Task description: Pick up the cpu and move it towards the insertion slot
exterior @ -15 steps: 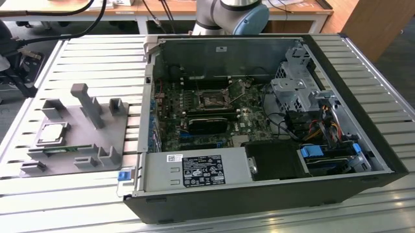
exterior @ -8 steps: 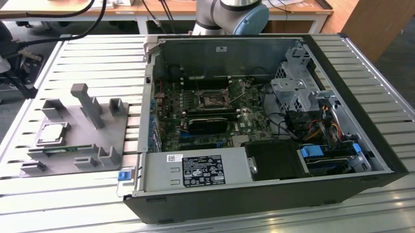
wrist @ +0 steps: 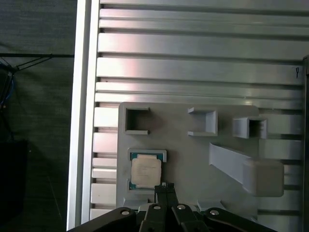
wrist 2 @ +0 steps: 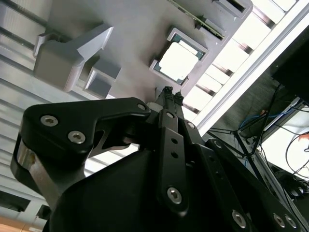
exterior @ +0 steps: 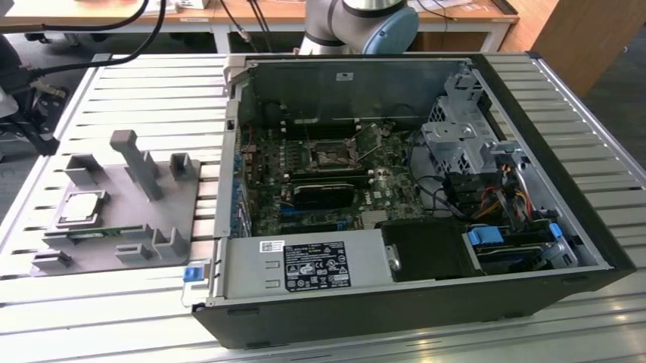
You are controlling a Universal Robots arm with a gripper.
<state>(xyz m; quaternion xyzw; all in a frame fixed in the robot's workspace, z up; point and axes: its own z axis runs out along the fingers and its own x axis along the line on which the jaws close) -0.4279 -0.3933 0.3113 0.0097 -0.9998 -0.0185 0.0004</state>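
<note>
The gripper has its two slim fingertips pressed together with nothing between them. In both wrist views they hang above the grey plastic tray, just beside one edge of the cpu and apparently clear of it. The cpu lies flat in its square recess of the tray. In the exterior view it is at, roughly 9 o'clock from the insertion slot, which sits on the motherboard inside the open computer case, well apart. The chip looks light, thin and rigid, with a smooth metal lid likely to be slippery. Its underside is probably delicate, so the safest hold is on two opposite edges of the green rim, keeping it level.
</note>
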